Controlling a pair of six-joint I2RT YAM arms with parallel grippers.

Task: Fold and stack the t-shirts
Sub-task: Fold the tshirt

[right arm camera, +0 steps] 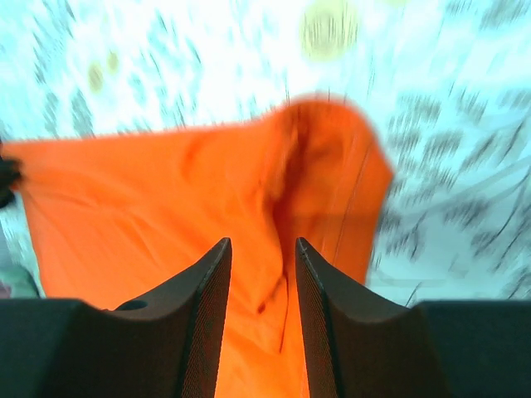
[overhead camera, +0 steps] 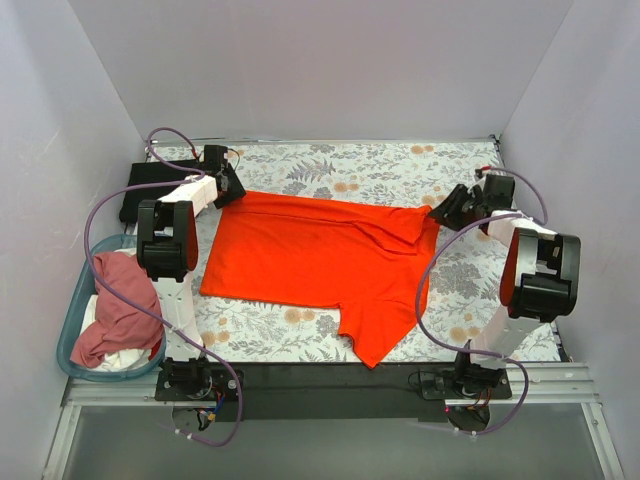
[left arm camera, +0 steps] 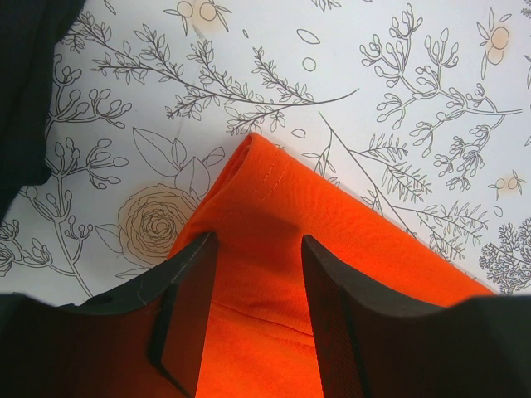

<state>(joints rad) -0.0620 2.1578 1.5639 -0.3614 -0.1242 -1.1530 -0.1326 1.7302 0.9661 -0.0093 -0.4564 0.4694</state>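
Orange-red t-shirt (overhead camera: 320,265) flat on tabletop (overhead camera: 400,165); left claw (left arm camera: 257,240) and right claw (right arm camera: 262,243), both spread, straddle its corners nearest the far edge, likely poised to pinch for folding.

Orange-red t-shirt (overhead camera: 310,255) flat mid-table, pink t-shirt (overhead camera: 120,300) crumpled left

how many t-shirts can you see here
4: an orange one spread across the table, a black one at the far left edge, and a pink one lying on a white one in the basket. More may be hidden underneath.
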